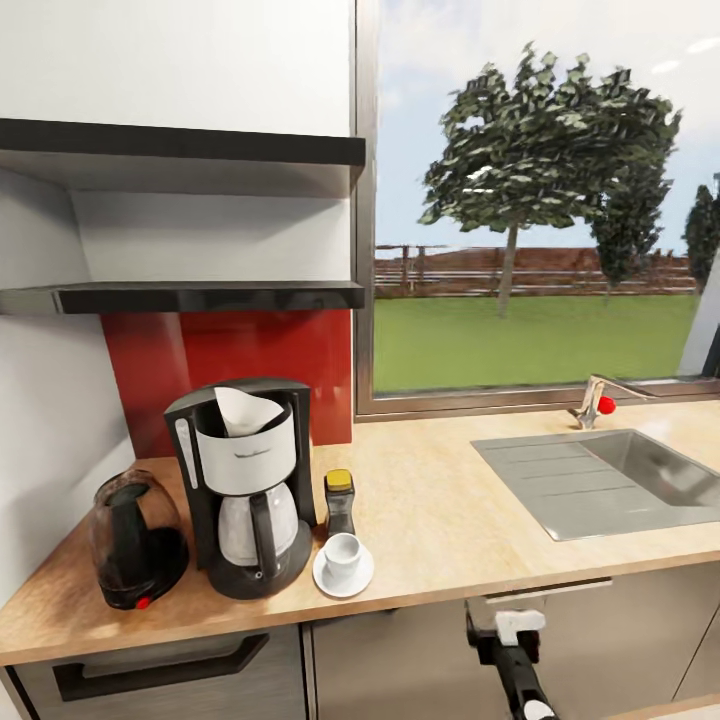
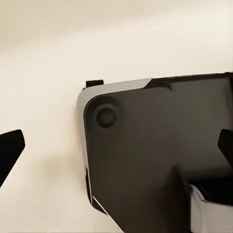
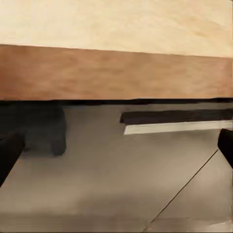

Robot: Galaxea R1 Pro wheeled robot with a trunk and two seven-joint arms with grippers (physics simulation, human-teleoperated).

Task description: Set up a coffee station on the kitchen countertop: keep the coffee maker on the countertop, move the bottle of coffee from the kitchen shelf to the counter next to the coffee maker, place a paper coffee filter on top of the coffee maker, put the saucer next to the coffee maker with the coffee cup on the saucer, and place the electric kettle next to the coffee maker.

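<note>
The black coffee maker stands at the left end of the kitchen countertop, with the white paper coffee filter in its top. Left of it sits the dark electric kettle. At its right are the yellow-lidded bottle of coffee and the coffee cup on the saucer. Above, both black kitchen shelf boards are bare. My right gripper hangs below the counter's front edge, open and empty, facing the grey cabinet front. My left gripper is open over a dark robot part.
A steel sink with a faucet is set into the counter at the right, under a large window. A white wall closes off the counter's left end. A drawer with a black handle lies below the kettle.
</note>
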